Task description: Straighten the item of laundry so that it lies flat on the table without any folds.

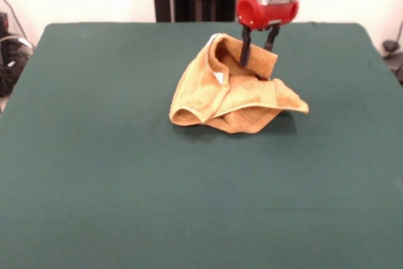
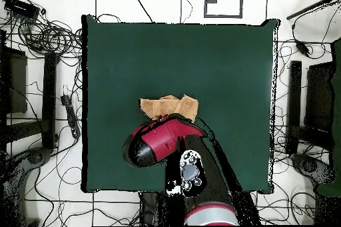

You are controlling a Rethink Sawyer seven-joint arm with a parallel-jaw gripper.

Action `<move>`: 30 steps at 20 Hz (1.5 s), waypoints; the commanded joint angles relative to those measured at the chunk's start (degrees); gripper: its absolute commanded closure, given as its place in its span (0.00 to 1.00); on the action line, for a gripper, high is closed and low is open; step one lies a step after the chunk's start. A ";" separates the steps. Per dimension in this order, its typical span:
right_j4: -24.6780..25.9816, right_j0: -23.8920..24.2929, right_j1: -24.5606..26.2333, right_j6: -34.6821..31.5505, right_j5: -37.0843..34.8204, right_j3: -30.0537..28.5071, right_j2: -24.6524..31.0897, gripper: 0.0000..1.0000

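The item of laundry (image 1: 233, 96), an orange-tan towel, lies crumpled in a heap a little beyond the middle of the green table (image 1: 126, 187). A paler band runs along its front folds and a small white label shows near its middle. My gripper (image 1: 257, 57) hangs from the red wrist (image 1: 267, 9) over the heap's raised far edge. One black finger (image 1: 245, 51) stands in front of that raised fold and the other behind it, the two held apart. In the overhead view only part of the towel (image 2: 166, 106) shows, because the red arm head (image 2: 156, 143) covers the rest.
Green table cloth (image 2: 200, 58) stretches wide on all sides of the towel. Cables (image 2: 46, 38) and dark stands (image 2: 296, 104) crowd the floor around the table edges.
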State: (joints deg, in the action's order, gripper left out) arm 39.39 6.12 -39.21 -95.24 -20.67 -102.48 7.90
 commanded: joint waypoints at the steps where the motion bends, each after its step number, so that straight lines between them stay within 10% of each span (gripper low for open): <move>1: 2.16 -1.39 3.81 -4.80 3.35 2.96 0.81 0.00; 2: 2.66 -1.54 3.84 -4.52 4.10 3.17 0.73 0.00; 3: 2.01 -1.05 3.99 -3.50 3.22 3.05 1.29 1.00; 16: -1.88 -2.07 1.01 -7.78 1.49 0.36 -0.49 1.00; 30: -14.87 4.13 -19.73 3.53 -13.06 -12.16 8.03 1.00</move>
State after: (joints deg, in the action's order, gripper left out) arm 30.86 8.95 -51.87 -95.24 -23.92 -107.88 8.05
